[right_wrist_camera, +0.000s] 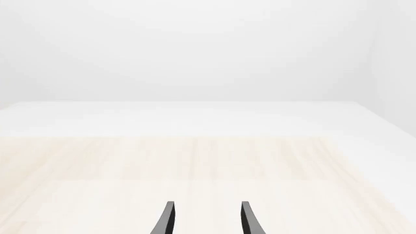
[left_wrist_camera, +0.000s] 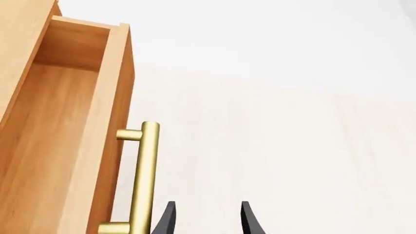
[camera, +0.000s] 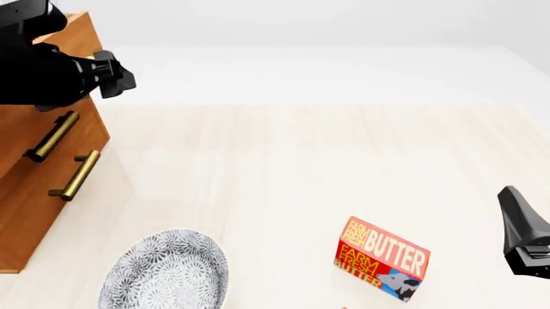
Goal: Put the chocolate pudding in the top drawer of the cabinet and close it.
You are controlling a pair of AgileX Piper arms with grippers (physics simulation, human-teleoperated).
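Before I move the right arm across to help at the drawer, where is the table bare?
Bare: the wide stretch between the cabinet and the table's far edge, beyond the butter box. Crowded: the near edge, with the patterned plate and that box.

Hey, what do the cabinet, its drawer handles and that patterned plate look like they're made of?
Cabinet: medium-brown wood, judging by the visible grain, matte.
Drawer handles: brass-like metal, with a golden satin sheen on round bars.
Plate: probably glazed ceramic, white with a dark floral print, though a render leaves that open.
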